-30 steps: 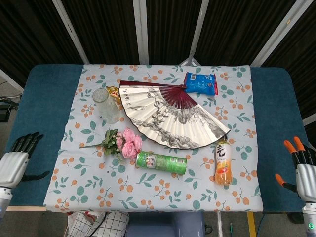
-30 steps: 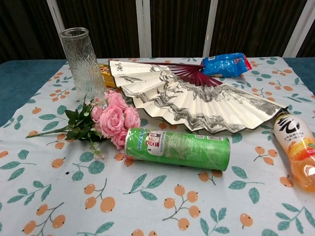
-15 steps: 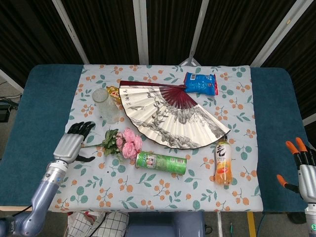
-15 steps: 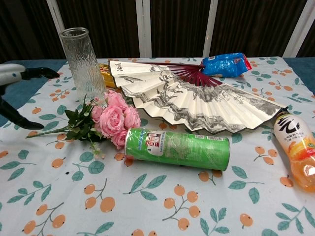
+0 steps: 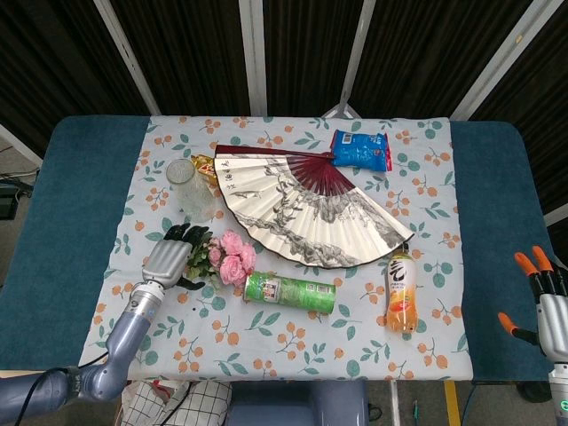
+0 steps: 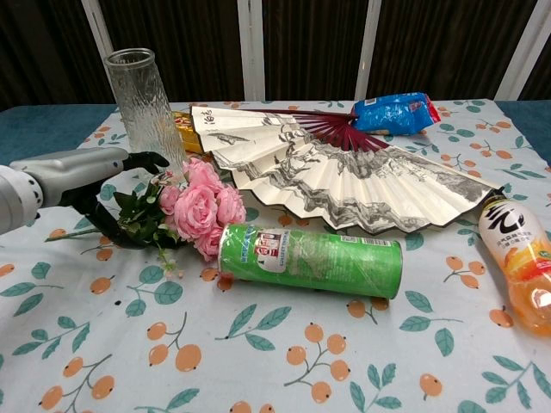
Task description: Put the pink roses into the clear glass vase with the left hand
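The pink roses (image 5: 232,257) lie on the flowered cloth, blooms to the right, green leaves and stem to the left (image 6: 200,206). The clear glass vase (image 5: 191,186) stands upright just behind them (image 6: 145,107), nothing in it. My left hand (image 5: 167,257) hovers over the leafy stem, dark fingers spread above the leaves and the thumb curving beneath (image 6: 82,172); it does not grip the stem. My right hand (image 5: 543,306) hangs open beyond the table's right front corner.
A green chip can (image 6: 310,260) lies on its side right beside the blooms. A large paper fan (image 5: 302,209) is spread behind. An orange drink bottle (image 5: 401,291) lies at the right, a blue snack packet (image 5: 360,149) at the back.
My left hand has swung in from the table's left edge to the rose stem, now over the leaves. The roses, the vase and the right hand have stayed put.
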Controlling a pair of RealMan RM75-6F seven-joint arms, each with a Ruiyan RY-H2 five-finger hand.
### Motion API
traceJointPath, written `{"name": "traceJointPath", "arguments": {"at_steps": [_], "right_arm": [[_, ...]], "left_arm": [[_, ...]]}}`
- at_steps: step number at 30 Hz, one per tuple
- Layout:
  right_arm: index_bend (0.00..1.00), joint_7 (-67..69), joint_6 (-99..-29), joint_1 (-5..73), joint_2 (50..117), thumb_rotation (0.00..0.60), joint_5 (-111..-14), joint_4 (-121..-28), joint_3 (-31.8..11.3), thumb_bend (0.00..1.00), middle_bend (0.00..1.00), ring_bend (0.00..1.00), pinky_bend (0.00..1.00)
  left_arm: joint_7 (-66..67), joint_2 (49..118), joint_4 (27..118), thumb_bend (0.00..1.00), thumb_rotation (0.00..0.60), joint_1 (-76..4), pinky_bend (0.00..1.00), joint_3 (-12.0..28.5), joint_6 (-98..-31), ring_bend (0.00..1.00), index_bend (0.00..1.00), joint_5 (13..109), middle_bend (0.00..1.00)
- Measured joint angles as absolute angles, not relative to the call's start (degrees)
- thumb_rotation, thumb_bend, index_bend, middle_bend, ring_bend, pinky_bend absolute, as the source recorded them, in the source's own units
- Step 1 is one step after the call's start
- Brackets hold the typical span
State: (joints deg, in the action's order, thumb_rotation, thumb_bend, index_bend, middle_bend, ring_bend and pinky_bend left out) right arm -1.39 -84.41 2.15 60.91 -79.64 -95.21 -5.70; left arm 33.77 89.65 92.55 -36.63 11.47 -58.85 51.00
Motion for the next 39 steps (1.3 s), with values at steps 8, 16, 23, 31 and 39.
{"name": "traceJointPath", "arguments": {"at_steps": [8,16,23,31,39], "right_arm": [[0.15,-0.65,-84.05,2.22,60.88,0.6,-79.26,-94.91,-5.85,0.24,0.03,0.07,0.09],[0.15,0.4,-84.08,2.1,60.63,0.6,-79.16,-94.95,-5.97,0.24,0.03,0.07,0.09],[0.15,1.78,-84.53,1.78,60.46,0.6,-78.88,-95.0,-6.25,0.24,0.03,0.07,0.09],[0.15,2.7,-84.94,1.47,60.17,0.6,-78.76,-95.1,-6.46,0.24,0.03,0.07,0.09],[0.15,3.17,-84.65,1.42,60.06,0.6,-78.52,-95.18,-6.51,0.24,0.03,0.07,0.09]], "left_arm": [[33.62,96.0,85.78,0.23,0.6,-39.59,0.11,11.84,-59.44,0.08,0.15,51.74,0.19],[34.83,98.49,83.82,0.28,0.6,-41.33,0.14,11.62,-60.33,0.13,0.26,52.63,0.3],[37.33,98.96,83.78,0.32,0.6,-41.92,0.14,10.96,-61.09,0.14,0.33,51.9,0.36],[37.46,99.71,83.42,0.42,0.6,-42.16,0.17,10.73,-63.06,0.23,0.46,53.34,0.53],[33.6,100.75,81.46,0.44,0.6,-41.91,0.18,10.48,-64.09,0.27,0.52,57.49,0.58]]}}
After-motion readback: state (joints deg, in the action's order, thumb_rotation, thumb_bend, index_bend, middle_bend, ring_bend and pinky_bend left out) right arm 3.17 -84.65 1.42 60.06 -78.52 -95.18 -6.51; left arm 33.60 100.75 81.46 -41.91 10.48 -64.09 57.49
